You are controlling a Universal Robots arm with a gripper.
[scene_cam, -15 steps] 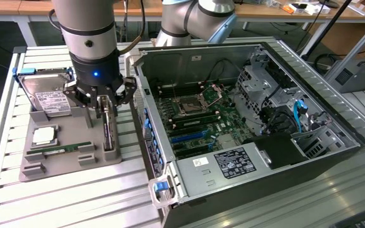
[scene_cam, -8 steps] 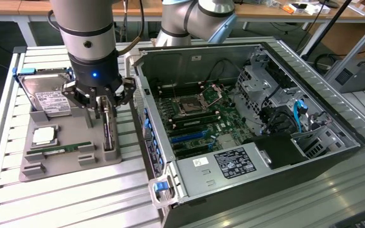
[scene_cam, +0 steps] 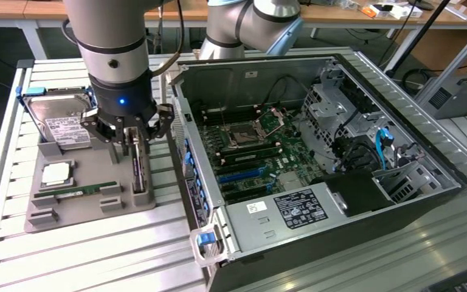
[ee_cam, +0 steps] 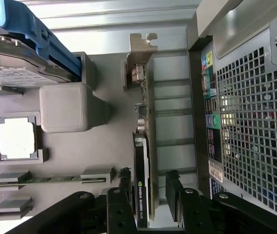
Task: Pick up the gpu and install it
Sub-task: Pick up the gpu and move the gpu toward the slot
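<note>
Gripper point(scene_cam: 133, 146) is hovering, black fingers point(ee_cam: 173, 181) spreading wide either side of the gpu point(ee_cam: 142, 161), its slim black shroud reading NVIDIA QUADRO, sitting edgewise in the matte grey tray point(scene_cam: 87, 173).

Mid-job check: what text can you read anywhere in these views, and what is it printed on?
"NVIDIA QUADRO": on the black edge of the gpu; the characters after it are too blurred to read.
White label on the hard drive: print too small to read.
Black sticker and white sticker inside the computer case: print too small to read.
</note>
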